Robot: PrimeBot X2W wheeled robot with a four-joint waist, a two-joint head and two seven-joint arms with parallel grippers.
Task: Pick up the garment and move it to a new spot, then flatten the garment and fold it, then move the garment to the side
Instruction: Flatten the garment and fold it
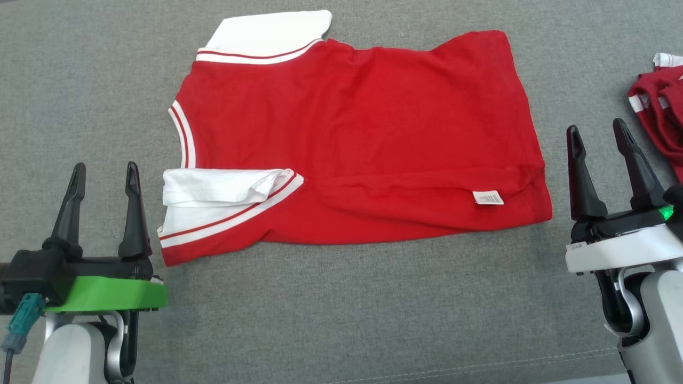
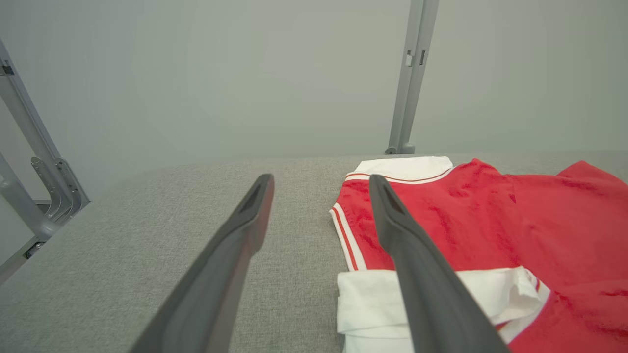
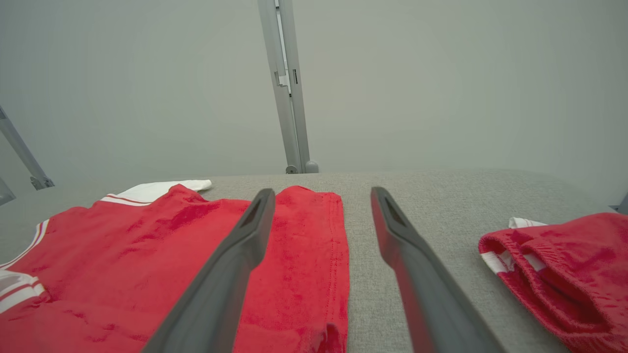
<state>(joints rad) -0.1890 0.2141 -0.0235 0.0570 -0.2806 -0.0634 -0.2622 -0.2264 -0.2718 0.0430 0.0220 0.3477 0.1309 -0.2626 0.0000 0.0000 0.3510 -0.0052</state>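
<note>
A red garment (image 1: 363,138) with white sleeves and striped trim lies spread on the grey surface, its near edge folded over so a small white label (image 1: 487,198) shows. The near sleeve is folded in at the left. My left gripper (image 1: 105,173) hovers open just left of that sleeve, empty. My right gripper (image 1: 598,130) stands open just right of the garment's hem, also empty. The left wrist view has the garment (image 2: 471,230) beyond the right finger of my left gripper (image 2: 321,184). In the right wrist view my right gripper (image 3: 321,196) straddles the hem of the garment (image 3: 162,260).
A second, crumpled red and white garment (image 1: 659,106) sits at the right edge, also in the right wrist view (image 3: 564,274). A grey upright post (image 2: 409,78) stands behind the far edge of the grey surface (image 1: 341,309). A metal frame (image 2: 29,162) is at the far left.
</note>
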